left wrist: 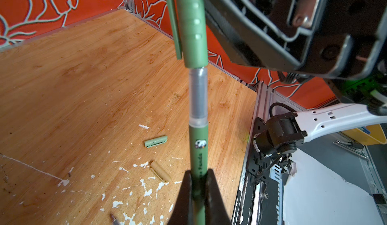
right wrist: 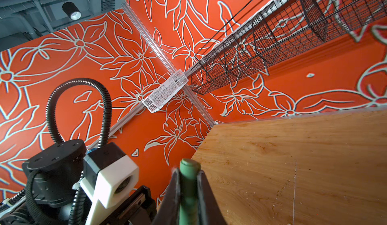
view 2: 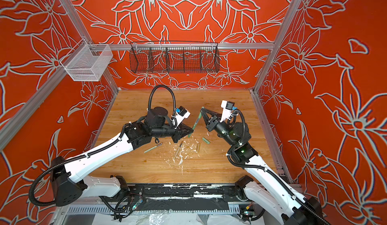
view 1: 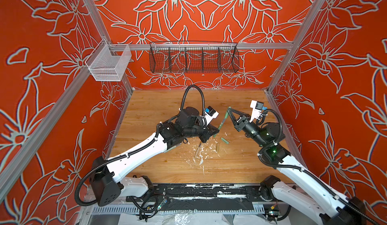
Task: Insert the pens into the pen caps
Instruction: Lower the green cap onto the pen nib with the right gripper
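Observation:
My left gripper (left wrist: 199,184) is shut on the dark green pen (left wrist: 199,150), low on its barrel. The pen's grey front section (left wrist: 198,96) goes into the dark green pen cap (left wrist: 193,35), and most of that section still shows. My right gripper (right wrist: 188,178) is shut on that cap (right wrist: 189,171). In both top views the pair hangs above mid-table, pen (view 1: 221,125) (view 2: 195,124) slanting up to the right gripper (view 1: 229,108) (view 2: 202,109). On the table lie a pale green cap (view 1: 224,140), a tan cap (view 1: 217,147), a tan pen (view 1: 197,150) and a pale green pen (view 2: 152,148).
White paint flecks (view 1: 201,154) dot the wooden table (view 1: 157,104) around the loose pieces. A black wire basket (view 1: 193,59) hangs on the back rail and a white mesh basket (view 1: 109,65) on the left rail. Metal frame posts edge the table.

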Tool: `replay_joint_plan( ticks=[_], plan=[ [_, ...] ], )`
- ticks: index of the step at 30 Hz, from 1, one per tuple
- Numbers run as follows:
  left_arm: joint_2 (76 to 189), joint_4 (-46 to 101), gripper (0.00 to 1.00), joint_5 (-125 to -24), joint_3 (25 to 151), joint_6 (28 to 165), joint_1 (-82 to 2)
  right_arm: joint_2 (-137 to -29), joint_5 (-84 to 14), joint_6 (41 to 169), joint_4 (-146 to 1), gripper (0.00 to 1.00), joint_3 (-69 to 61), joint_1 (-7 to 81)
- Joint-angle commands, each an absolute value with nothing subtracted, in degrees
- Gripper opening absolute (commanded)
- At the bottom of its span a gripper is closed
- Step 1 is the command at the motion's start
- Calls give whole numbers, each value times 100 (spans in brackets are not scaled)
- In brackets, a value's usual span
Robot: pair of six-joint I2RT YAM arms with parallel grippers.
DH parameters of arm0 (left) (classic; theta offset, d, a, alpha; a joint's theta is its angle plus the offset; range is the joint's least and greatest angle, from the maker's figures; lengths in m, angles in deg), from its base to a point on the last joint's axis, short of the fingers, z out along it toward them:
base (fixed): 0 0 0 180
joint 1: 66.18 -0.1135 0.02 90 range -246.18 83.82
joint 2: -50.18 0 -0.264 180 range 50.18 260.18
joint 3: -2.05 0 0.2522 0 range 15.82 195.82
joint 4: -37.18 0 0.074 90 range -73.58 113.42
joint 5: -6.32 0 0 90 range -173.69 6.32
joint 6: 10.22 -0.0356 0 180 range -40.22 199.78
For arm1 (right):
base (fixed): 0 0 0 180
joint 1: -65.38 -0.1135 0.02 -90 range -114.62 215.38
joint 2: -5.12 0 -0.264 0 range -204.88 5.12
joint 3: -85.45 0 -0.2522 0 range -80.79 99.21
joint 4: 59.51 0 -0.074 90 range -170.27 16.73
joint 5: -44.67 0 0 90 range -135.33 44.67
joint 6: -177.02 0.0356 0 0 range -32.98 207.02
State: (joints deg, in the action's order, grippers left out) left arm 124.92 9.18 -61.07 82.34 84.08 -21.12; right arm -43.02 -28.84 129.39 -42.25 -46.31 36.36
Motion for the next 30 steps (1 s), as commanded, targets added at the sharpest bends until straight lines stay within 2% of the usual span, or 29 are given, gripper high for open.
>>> replay_joint_plan(
  ticks=[1, 10, 30],
  plan=[
    [12330, 1172, 0, -6127, 8235, 8383, -2084, -4167, -2872, 13034, -4081, 0, -4806, 3585],
    [12236, 1382, 0, -6151, 8129, 8409, -2083, -3804, -3119, 13048, -4077, 0, -5059, 3579],
    [12137, 1349, 0, -6240, 8095, 8304, -2083, -4050, -2930, 13794, -4515, 0, -4614, 3581]
  ],
)
